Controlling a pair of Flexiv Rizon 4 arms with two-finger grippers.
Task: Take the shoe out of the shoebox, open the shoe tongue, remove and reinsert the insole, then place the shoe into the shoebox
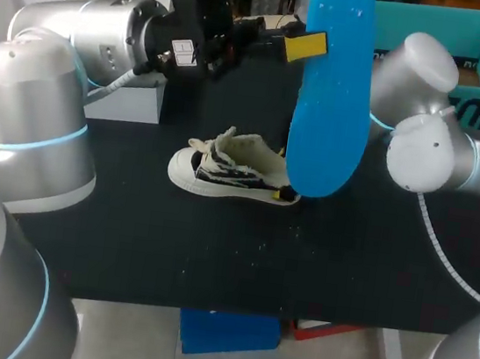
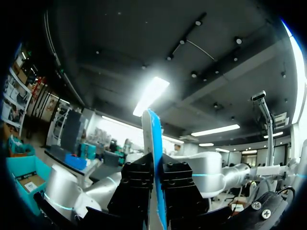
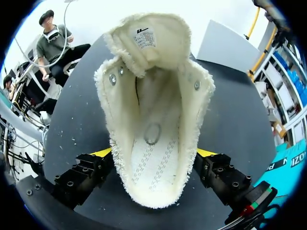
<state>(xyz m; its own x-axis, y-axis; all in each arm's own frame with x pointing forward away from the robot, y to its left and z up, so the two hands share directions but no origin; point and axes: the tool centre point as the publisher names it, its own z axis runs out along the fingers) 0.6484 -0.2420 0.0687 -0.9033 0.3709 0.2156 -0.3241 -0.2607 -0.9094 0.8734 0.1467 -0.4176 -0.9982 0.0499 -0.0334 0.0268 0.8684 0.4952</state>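
Shoe [image 1: 228, 171]: lies on its sole near the middle of the counter [image 1: 212, 256], toe toward my left arm's side, out of the shoebox [image 1: 437, 28].
Tongue [image 3: 148, 40]: folded forward, away from the heel, so the fleecy mouth gapes. The right wrist view looks straight onto a bare footbed with no insole in it.
Right tool [image 3: 154, 155]: one finger on each side of the heel, yellow tips pressed against the fleecy collar, so it is clamped on the shoe. I judge this grip pins the shoe to the counter and keeps its opening facing up.
Insole [image 1: 331, 103]: blue, held upright in the air over the heel end. Whether its lower end touches the shoe cannot be told from the head view, and none of it shows inside the mouth.
Left tool [image 2: 154, 191]: closed on the insole, which runs edge-on between its fingers. Gripping one end leaves the long free end to lead into the shoe.
Step in hand: insole is out, reinsertion not yet done, by my reading.
Next move: the free end likely needs steering down through the mouth and toward the toe.
Risk: the soft insole may buckle or catch on the collar.
Shoebox placing: teal, open, at the far right of the counter beyond my right arm, well apart from the shoe.
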